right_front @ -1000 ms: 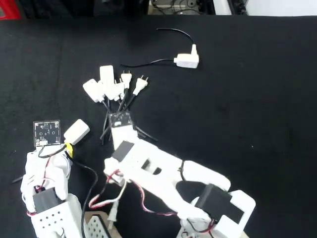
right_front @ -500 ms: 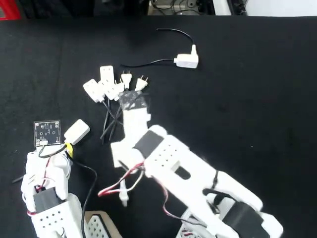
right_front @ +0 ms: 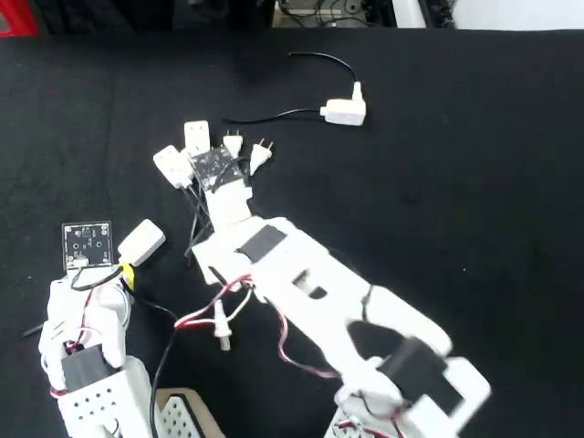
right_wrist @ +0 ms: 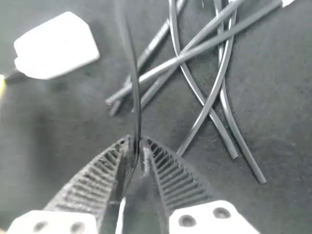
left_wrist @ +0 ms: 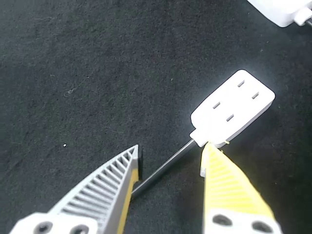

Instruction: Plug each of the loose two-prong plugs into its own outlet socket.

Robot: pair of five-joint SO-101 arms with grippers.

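Right wrist view | right pincer [right_wrist: 138, 150] pinching cord [right_wrist: 132, 83] | left pincer [left_wrist: 170, 148] part open, empty | step: likely fetching plug [right_front: 262, 153] | next: line it up with socket [left_wrist: 233, 109]

No word, number, label or sign can be read on anything here. The small dark square board [right_front: 87, 245], just beside the fingers of the left gripper [left_wrist: 170, 148] in the high view, carries a few pale specks, but they are too small to make out as letters or figures.
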